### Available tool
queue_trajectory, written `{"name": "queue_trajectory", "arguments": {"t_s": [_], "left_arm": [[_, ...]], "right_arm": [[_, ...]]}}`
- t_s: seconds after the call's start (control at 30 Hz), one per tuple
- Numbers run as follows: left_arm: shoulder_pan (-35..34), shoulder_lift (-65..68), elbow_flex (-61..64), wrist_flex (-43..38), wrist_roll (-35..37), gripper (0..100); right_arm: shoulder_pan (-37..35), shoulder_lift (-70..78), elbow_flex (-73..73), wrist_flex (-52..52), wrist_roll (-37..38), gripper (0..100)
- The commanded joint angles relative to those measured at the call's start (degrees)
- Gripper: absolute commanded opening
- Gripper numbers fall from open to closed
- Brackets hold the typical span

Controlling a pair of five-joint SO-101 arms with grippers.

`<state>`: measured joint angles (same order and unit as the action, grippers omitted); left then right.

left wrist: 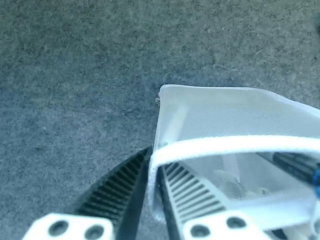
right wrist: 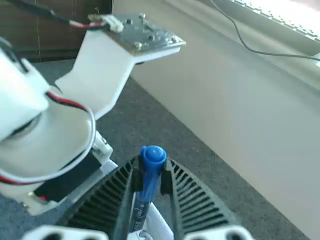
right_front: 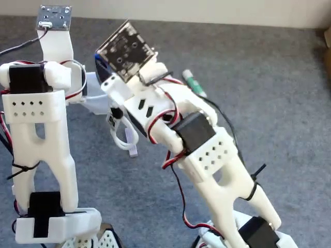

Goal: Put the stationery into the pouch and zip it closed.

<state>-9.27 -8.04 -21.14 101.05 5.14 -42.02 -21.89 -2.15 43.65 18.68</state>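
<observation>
Two white robot arms stood side by side over a grey, carpet-like table surface point(right_front: 279, 103), seen from above. The left arm point(right_front: 39, 129) rose straight up the near-left side. The right arm point(right_front: 196, 134) leaned diagonally across the middle toward it.

In the left wrist view, the left gripper point(left wrist: 152, 160) was clamped narrowly on the corner edge of a white mesh pouch point(left wrist: 225, 120), with two black ribbed fingers pinching the fabric between them. The pouch mouth gaped open, its thick white rim curving across. At its mouth showed a dark finger of the right gripper with a touch of blue from the pen it held. From above, the pouch showed as a pale translucent shape between the two arms, mostly hidden by them.

In the right wrist view, the right gripper point(right wrist: 150, 172) was closed around a blue pen point(right wrist: 152, 157), whose rounded blue cap stood up just above the two black ribbed fingertips. The pen pointed lengthwise down between the fingers. Close beside this gripper stood the left arm's wrist, and a pale wall point(right wrist: 225, 100) ran behind.

A marker point(right_front: 194, 82) with a green band lay on the surface beyond the right arm, apart from the pouch and both grippers. A looped white cord point(right_front: 124, 135) hung between the arms; what it belonged to could not be told.
</observation>
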Motion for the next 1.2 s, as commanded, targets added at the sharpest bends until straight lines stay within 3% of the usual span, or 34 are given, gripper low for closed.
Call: {"name": "queue_trajectory", "arguments": {"t_s": [0.0,0.13,0.53,0.7,0.9,1.17], "left_arm": [[-0.75,-1.45,0.04,0.18,0.35,1],[-0.75,-1.45,0.04,0.18,0.35,1],[-0.75,-1.45,1.98,0.18,0.35,1],[-0.75,-1.45,2.15,0.18,0.35,1],[-0.84,-1.45,2.15,0.18,0.26,1],[-2.24,-1.27,2.24,0.18,0.26,1]], "right_arm": [[-0.40,-1.98,0.48,-1.71,3.08,0.5],[-0.40,-2.07,1.19,-0.66,2.99,0.5],[-0.40,-2.07,1.98,15.96,3.08,0.5],[-0.48,-2.07,1.80,16.22,3.08,3.1],[-3.74,-2.07,1.80,16.22,2.99,17.0],[-4.44,-3.38,0.40,16.66,2.99,17.0]]}}
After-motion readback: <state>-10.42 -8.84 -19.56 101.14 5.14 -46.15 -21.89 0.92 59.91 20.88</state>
